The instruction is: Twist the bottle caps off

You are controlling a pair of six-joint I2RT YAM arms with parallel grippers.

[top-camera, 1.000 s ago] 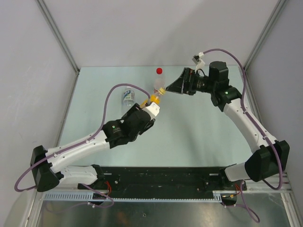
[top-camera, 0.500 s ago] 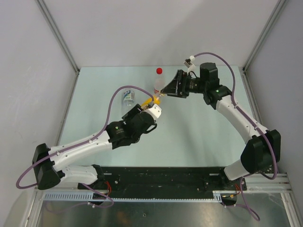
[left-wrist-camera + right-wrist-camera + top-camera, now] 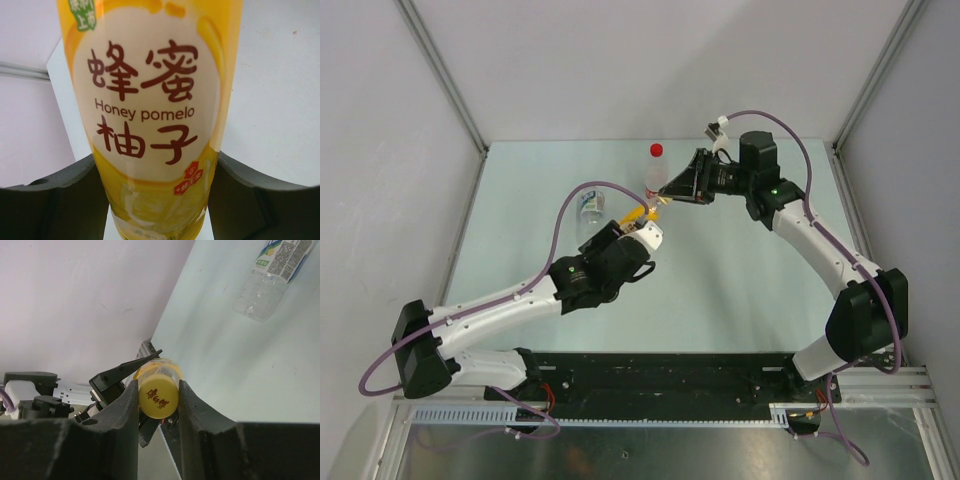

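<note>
Jaws of the right gripper (image 3: 158, 390) are clamping the yellow cap (image 3: 158, 396); jaws of the left gripper (image 3: 157, 192) are gripping the honey pomelo bottle (image 3: 150, 115); red-capped bottle (image 3: 653, 178) is standing just beyond.

Honey pomelo bottle (image 3: 150, 125) tilted, yellow cap (image 3: 158, 396) on, red-capped bottle (image 3: 651, 179) upright beside, blue-labelled bottle (image 3: 589, 204) further left.

The yellow cap (image 3: 158, 396) is smooth, matt plastic; the right gripper (image 3: 158, 390) has matt black plastic jaws. The honey pomelo bottle (image 3: 150, 125) wears a glossy printed label. The counter (image 3: 740, 270) looks smooth, faintly sheened.
</note>
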